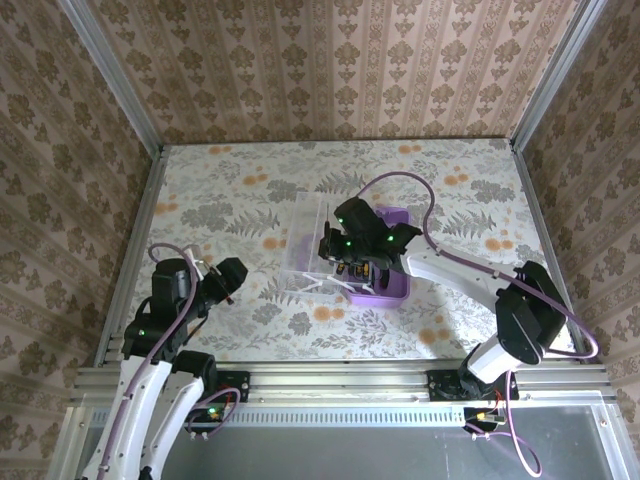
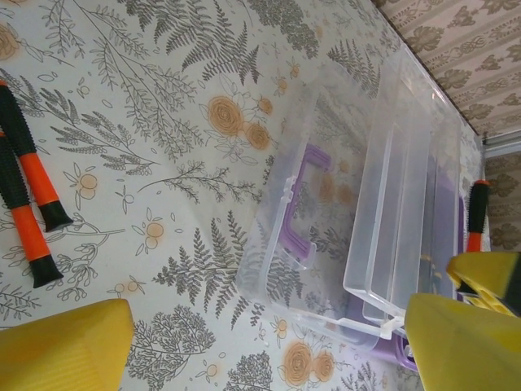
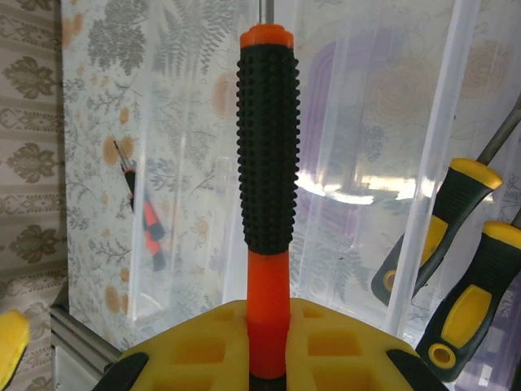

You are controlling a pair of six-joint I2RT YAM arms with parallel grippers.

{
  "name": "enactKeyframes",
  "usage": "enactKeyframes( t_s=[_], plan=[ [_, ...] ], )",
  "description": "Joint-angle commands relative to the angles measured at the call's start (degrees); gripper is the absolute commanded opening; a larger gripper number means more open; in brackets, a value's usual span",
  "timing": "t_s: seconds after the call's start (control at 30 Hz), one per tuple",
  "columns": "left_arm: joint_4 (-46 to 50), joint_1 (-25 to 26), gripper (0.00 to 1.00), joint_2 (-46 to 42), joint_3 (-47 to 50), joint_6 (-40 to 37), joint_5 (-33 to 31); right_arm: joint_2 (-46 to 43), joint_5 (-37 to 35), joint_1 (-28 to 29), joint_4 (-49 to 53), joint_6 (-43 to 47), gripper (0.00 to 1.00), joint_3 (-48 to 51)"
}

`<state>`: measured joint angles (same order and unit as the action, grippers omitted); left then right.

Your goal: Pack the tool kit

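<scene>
An orange-and-black screwdriver (image 3: 267, 147) is clamped by its orange end in the closed right gripper (image 3: 269, 358) above the clear lid of the purple box (image 1: 398, 294), laid open in the middle of the counter (image 1: 230, 180) to receive it, while the left gripper (image 1: 226, 278) is spread wide, empty, near two loose screwdrivers (image 2: 28, 187).

- You'll find the screwdriver (image 3: 268, 147) grip black, studded and rough; its ends smooth orange plastic.
- Your clear lid (image 2: 321, 147) reads as glossy transparent plastic.
- Your tabletop (image 2: 163, 122) looks matt, with printed floral covering.

White-and-black arms (image 1: 450, 272), purple cables (image 1: 400, 176)
</scene>
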<state>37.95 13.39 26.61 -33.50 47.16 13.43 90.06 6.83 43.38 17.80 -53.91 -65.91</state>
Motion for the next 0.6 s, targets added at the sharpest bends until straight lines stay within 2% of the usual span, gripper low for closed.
enactKeyframes(
  t_s=[0.0, 0.27, 0.37, 0.57],
  plan=[
    [0.8, -0.7, 0.88, -1.5, 0.4, -1.7, 2.1, 1.6, -0.1, 0.0, -1.3, -2.3, 0.12, -0.8],
    [3.0, -1.5, 0.89, -3.5, -0.3, -1.7, 1.9, 4.7, 1.6, 0.0, -1.1, -2.1, 0.18, -3.3],
    [3.3, -1.6, 0.89, -3.3, -1.1, -2.1, 1.8, 5.1, 1.5, 0.0, -0.3, -1.7, 0.27, -4.0],
    [3.9, -1.9, 0.89, -3.0, -2.3, -2.6, 1.9, 4.7, 2.0, 0.0, -0.3, -1.7, 0.35, -4.2]
  ],
)
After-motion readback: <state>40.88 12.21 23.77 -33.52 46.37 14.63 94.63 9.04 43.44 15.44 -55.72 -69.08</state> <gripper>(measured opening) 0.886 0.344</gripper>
